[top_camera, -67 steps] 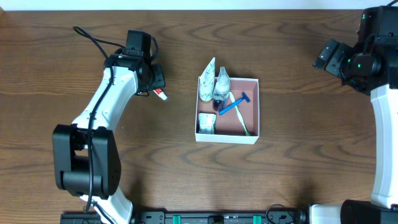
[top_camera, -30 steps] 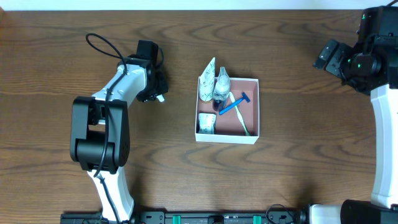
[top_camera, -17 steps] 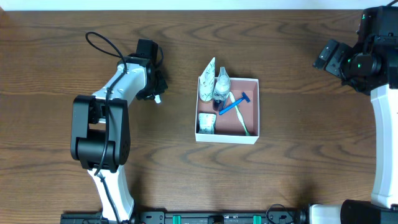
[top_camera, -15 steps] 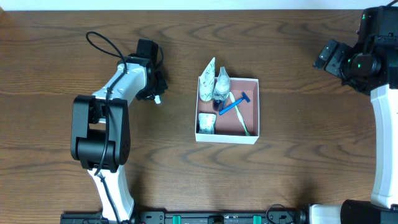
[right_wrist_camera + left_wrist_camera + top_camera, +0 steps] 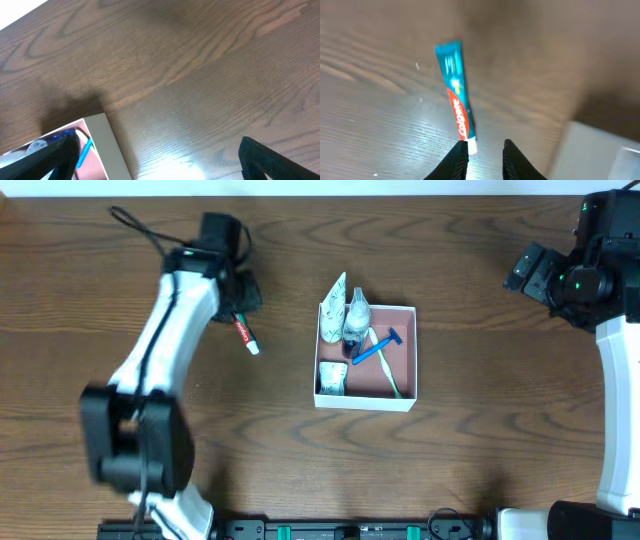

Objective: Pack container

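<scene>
The container (image 5: 405, 402), a white-walled square box with a pinkish floor, sits mid-table. It holds a blue razor (image 5: 375, 348), a toothbrush (image 5: 390, 378), a small bottle (image 5: 355, 320) and white packets. A red and teal toothpaste tube (image 5: 245, 334) lies on the wood to its left. My left gripper (image 5: 243, 298) hovers just above and left of the tube. In the left wrist view the tube (image 5: 456, 100) has its white cap by my left fingertip. The left gripper (image 5: 486, 150) has a narrow gap, with the tube's cap and table showing through. My right gripper (image 5: 528, 270) is open at the far right.
The container's white wall (image 5: 600, 150) shows at the lower right of the left wrist view. Its corner (image 5: 102, 145) shows at the lower left of the right wrist view. The right gripper (image 5: 170, 165) hangs over bare wood. A black cable (image 5: 135, 225) loops behind the left arm.
The left jaws have narrowed and the left arm has swung up and back, blurred. The toothpaste tube, earlier half hidden under the gripper, now lies mostly exposed. The right arm has not moved.
</scene>
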Controlling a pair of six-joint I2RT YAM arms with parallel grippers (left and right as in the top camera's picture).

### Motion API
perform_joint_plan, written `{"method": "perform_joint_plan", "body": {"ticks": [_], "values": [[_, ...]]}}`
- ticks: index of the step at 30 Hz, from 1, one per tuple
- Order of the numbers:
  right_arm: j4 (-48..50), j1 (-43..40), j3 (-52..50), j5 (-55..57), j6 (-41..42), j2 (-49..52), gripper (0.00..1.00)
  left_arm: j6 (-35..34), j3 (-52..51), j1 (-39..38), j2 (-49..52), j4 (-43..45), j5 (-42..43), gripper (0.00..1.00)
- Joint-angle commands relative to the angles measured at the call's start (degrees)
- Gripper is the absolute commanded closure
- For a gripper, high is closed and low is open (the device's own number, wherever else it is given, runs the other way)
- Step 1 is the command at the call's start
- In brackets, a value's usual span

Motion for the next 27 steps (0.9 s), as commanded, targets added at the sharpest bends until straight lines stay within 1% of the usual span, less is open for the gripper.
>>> {"method": "perform_joint_plan", "body": {"ticks": [1,6,11,15,22,27], "values": [[0.0,-0.15,0.26,0.39,0.61,0.07,0.01,1.46,0.92,0.24,-4.04,-0.35,-0.5,0.76],[0.0,-0.15,0.26,0.39,0.63,0.07,0.01,1.27,0.39,0.24,-3.56,-0.35,-0.76,0.76],[0.0,-0.15,0.26,0.39,0.63,0.07,0.01,-3.45,0.17,0.24,0.28,-0.37,-3.58,0.75],[0.0,-0.15,0.26,0.39,0.63,0.07,0.01,-5.84,0.17,0.24,4.57,-0.11,-3.76,0.75],[0.0,-0.15,0.26,0.39,0.63,0.07,0.01,-6.38,0.17,0.24,12.55,-0.52,-3.72,0.74],[0.0,-0.15,0.26,0.39,0.63,0.07,0.01,-6.4,0.17,0.24,15.8,-1.07,-3.74,0.74]]}}
